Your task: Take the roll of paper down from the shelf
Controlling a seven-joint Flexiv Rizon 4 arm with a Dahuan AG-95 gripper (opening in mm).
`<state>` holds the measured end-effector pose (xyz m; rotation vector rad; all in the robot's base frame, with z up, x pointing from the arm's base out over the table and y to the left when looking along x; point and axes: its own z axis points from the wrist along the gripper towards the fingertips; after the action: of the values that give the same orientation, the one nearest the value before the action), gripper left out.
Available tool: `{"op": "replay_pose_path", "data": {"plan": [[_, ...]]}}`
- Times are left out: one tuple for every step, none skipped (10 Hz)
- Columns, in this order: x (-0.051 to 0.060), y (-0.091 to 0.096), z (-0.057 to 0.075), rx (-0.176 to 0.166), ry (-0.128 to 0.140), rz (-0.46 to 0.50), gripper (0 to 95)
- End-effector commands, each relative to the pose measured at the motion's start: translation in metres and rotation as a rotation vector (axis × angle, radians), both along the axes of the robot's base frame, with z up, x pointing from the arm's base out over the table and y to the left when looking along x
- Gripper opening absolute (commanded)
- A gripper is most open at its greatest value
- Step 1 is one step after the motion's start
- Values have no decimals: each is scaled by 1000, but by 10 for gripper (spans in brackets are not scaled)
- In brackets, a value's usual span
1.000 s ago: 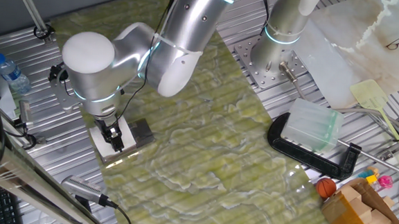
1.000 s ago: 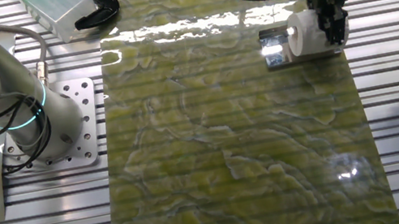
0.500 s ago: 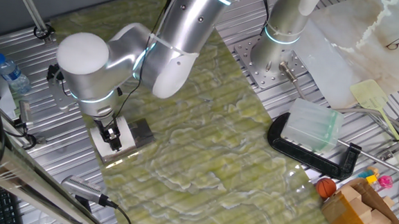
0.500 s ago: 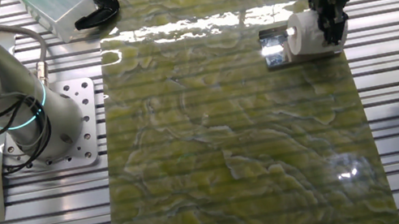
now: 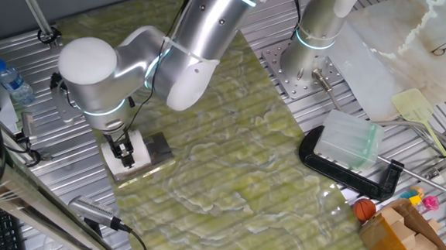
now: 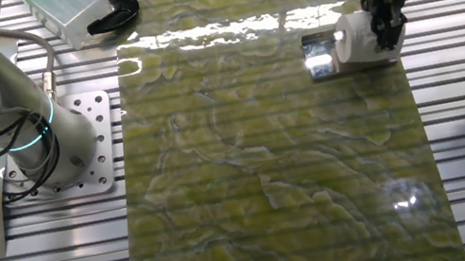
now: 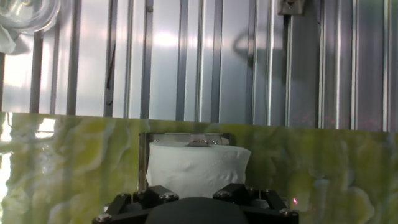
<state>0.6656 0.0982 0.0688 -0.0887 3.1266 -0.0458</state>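
Roll of paper [image 7: 198, 168] lying on the shelf [image 6: 318, 51], jaws apparently pinching its sides; a straight lift, clear of the shelf, before lowering to the counter [image 6: 267, 163] seems safest.

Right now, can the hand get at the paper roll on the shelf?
Probably yes. The hand is already down at the paper roll, which sits on the shelf, and nothing else stands near it. Whether the fingers are gripping it, I cannot tell.
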Motion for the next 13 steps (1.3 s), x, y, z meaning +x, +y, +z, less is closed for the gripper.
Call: {"op": "replay_pose_path", "data": {"plan": [[0, 0, -1, 7, -26, 5, 0], [-1, -1, -2, 6, -25, 3, 0], [-5, -3, -4, 6, -27, 4, 0], [-9, -5, -4, 6, -38, 10, 0], [-12, -6, -4, 7, -40, 11, 0], [-14, -6, -3, 7, -40, 9, 0], [-16, -5, -2, 6, -40, 8, 0], [-18, -4, 0, 6, -43, 9, 0], [-18, -3, 1, 5, -44, 10, 0], [-19, -2, 3, 5, -42, 11, 0], [-21, -1, 3, 4, -42, 10, 0], [-24, 0, 1, 5, -43, 9, 0], [-26, 0, 0, 3, -42, 10, 0]]}}
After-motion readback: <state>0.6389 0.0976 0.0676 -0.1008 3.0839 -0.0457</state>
